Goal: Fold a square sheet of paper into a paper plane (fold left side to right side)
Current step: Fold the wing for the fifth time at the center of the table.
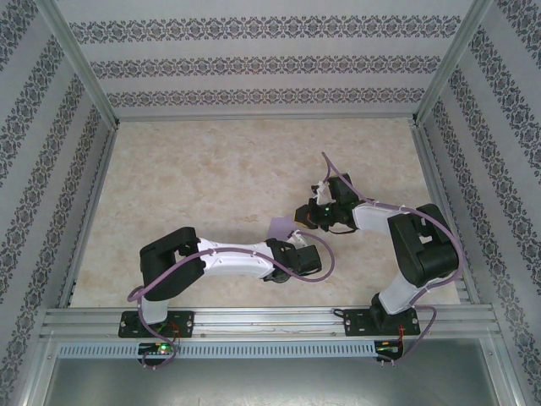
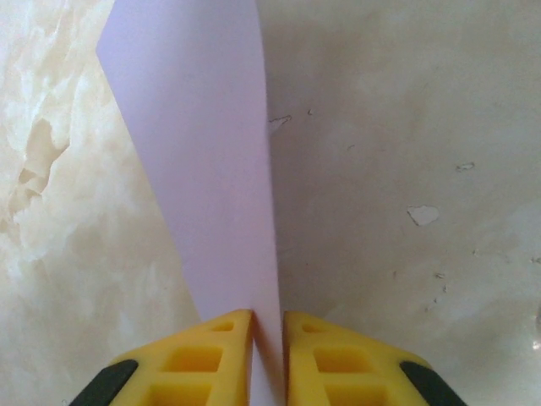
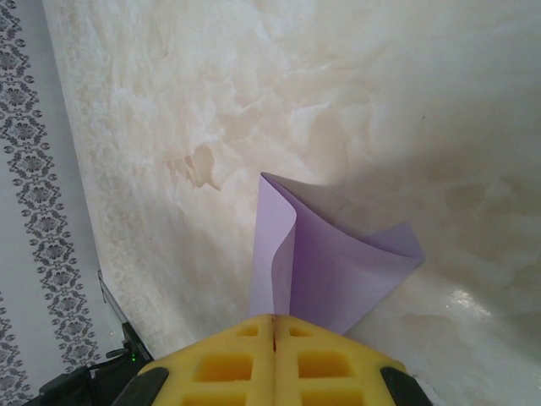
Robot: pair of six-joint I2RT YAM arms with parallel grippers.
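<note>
Square sheet of paper sits mid-frame in the top view. Only a small lilac patch shows btwn the left claw and right claw, over the pale marbled worktop. The rest is covered by the claws, so its overall shape is hard to read there.

Left wrist view: sheet runs as a long band from bottom centre to upper left. Long axis is near vertical, leaning left, w/ the top cut off by the frame edge. Left claw is pinched on its lower end, w/ a narrow gap and the paper running down through it.

Right wrist view: sheet is curled, not flat, w/ the rolled edge pointing up and one corner pointing right. Right claw is fully closed. The paper's lower edge is hidden behind the fingertips and looks gripped.
</note>
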